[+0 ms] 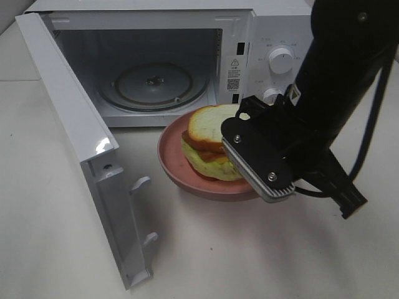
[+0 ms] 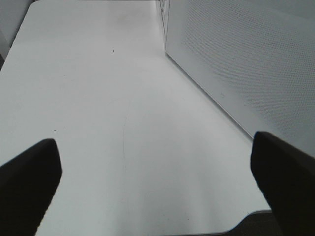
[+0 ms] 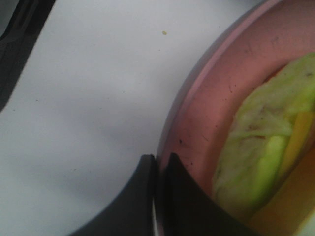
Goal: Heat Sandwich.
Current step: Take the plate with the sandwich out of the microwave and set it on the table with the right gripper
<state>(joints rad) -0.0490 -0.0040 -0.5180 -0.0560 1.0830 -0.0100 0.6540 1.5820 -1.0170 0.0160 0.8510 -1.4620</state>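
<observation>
**Door open, sandwich not yet inside**

The microwave stands open and empty beyond the right hand. That hand is clenched on the pink plate's rim; the sandwich lies on it. Left hand released, idle.

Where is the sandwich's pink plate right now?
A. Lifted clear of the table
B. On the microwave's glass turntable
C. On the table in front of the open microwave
A: the pink plate with the sandwich is held clear of the table before the open microwave, whose turntable is bare.
</observation>
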